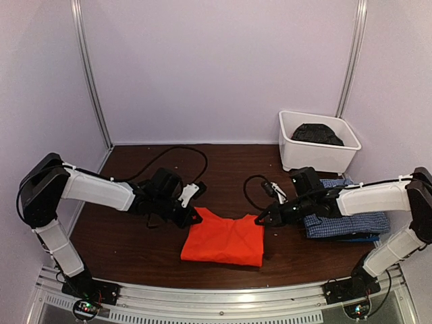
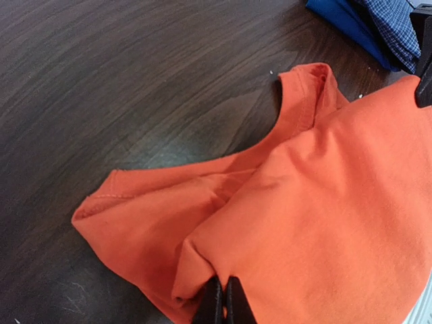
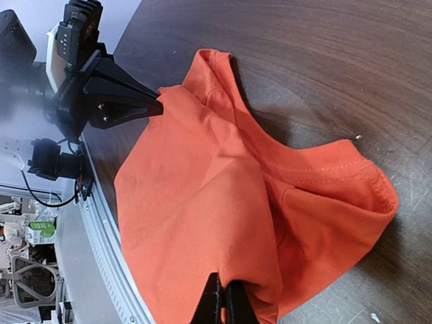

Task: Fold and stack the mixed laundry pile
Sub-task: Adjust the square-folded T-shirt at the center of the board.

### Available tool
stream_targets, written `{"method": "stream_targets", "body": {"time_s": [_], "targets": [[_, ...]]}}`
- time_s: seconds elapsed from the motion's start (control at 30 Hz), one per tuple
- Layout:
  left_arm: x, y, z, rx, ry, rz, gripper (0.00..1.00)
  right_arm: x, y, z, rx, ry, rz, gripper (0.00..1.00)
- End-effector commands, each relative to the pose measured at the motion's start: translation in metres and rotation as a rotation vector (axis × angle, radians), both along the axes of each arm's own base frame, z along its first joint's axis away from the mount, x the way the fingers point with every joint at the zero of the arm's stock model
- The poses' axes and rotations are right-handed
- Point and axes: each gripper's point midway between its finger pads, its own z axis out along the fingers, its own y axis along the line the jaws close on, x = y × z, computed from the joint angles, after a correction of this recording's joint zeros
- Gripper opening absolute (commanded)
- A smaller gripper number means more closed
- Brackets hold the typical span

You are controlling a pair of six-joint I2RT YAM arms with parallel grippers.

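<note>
The bright orange T-shirt lies partly folded on the dark wood table, in the middle near the front. My left gripper is shut on its far left corner, where a fold of orange cloth is pinched between the black tips. On the far right corner my right gripper is also shut, its tips nipping a raised ridge of the shirt. The neckline faces the far side. A folded blue-and-white checked shirt rests on a blue piece under my right arm.
A white tub stands at the back right with a black garment inside. A black cable loops over the table behind the left arm. The metal rail runs along the near edge.
</note>
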Motion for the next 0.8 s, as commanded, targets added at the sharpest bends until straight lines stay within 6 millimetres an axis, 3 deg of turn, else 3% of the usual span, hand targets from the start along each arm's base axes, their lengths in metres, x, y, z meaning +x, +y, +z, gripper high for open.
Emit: {"method": "stream_targets", "body": {"time_s": [0.0, 0.27, 0.77], "targets": [[0.026, -0.006, 0.034, -0.045, -0.117, 0.04, 0.0, 0.015, -0.017, -0.003, -0.096, -0.121, -0.07, 0.0], [0.038, -0.002, 0.037, -0.028, -0.159, 0.076, 0.0, 0.03, -0.029, -0.014, -0.185, -0.178, -0.109, 0.0], [0.058, 0.01, 0.058, -0.022, -0.318, 0.148, 0.0, 0.073, -0.032, -0.007, -0.221, -0.267, -0.157, 0.0]]}}
